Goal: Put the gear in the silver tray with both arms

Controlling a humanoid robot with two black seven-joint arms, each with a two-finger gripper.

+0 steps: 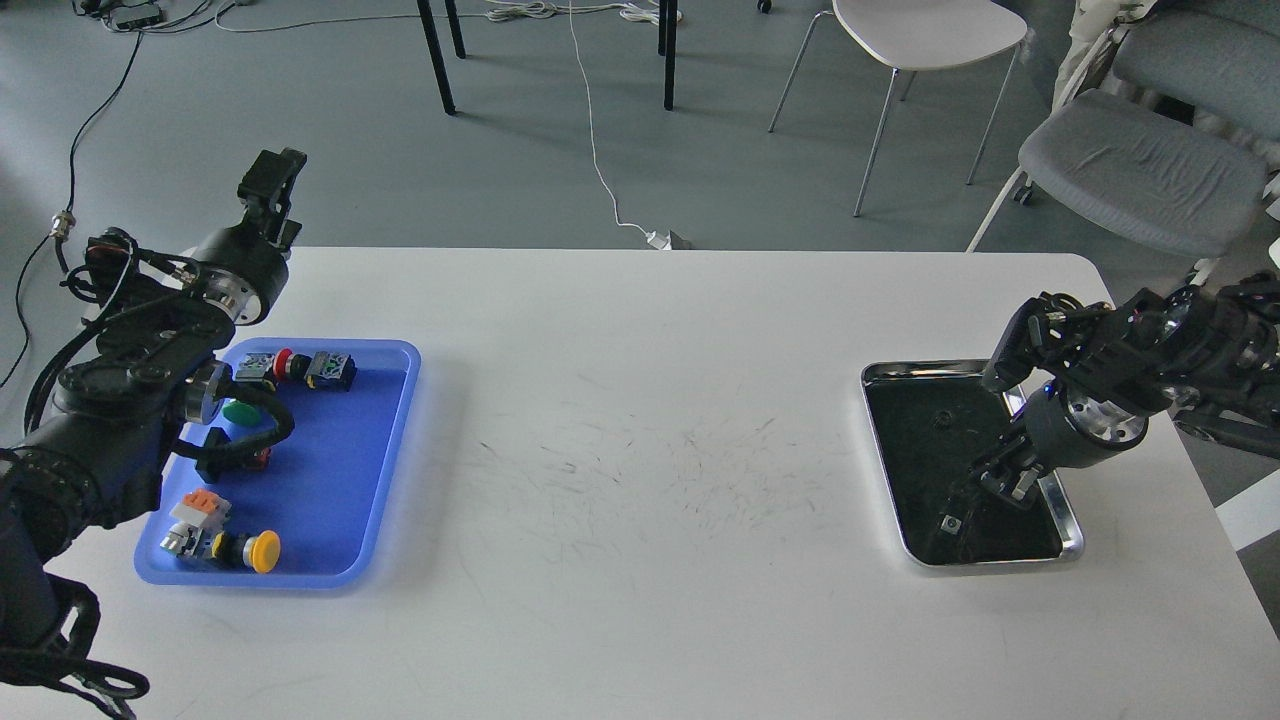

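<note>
On the white table (650, 400), right side: the silver tray (1073, 530), polished rim, dark mirror bottom. My right gripper (1000, 485) reaches down into it, low over the middle, presumably to set a part where the raised rim will keep it. Jaws dark against the dark bottom; I cannot tell whether they are spread or pinching. A small pale spot moves with the gripper just beside the fingers; I cannot confirm it is the gear.

Left side: blue tray (390, 440), stock bin for the loose parts, including a yellow push-button (264, 551) and a red-capped switch (284, 364).

My left gripper (272, 185) is raised beyond the table's far left edge, clear of the bin. Jaw state not readable.
</note>
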